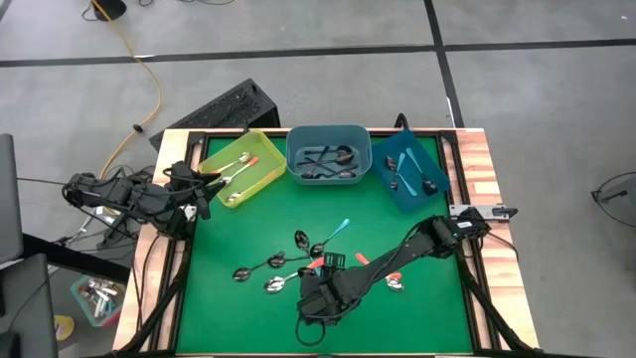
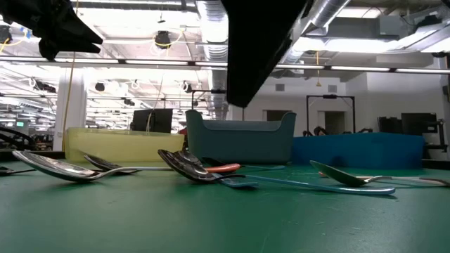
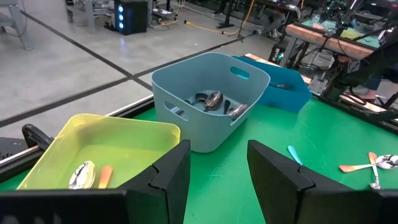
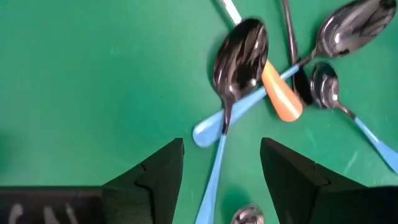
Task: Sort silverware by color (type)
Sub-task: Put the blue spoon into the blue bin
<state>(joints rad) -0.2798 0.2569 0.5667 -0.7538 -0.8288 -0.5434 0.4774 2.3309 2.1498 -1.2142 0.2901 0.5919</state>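
Loose spoons (image 4: 241, 53) (shiny bowls) show orange, blue, dark handles

You're looking at a grey concrete floor (image 1: 298, 30) crossed by dark seam lines, with a yellow cable (image 1: 149, 80) snaking across it at the table's far left corner. Beyond the table, the ceiling (image 2: 365, 28) carries exposed silver ducts (image 2: 211, 21) and strip lights, over white walls and a dark doorway (image 2: 336, 116).

Both tools (image 3: 217, 171) (image 4: 222, 165) open, empty
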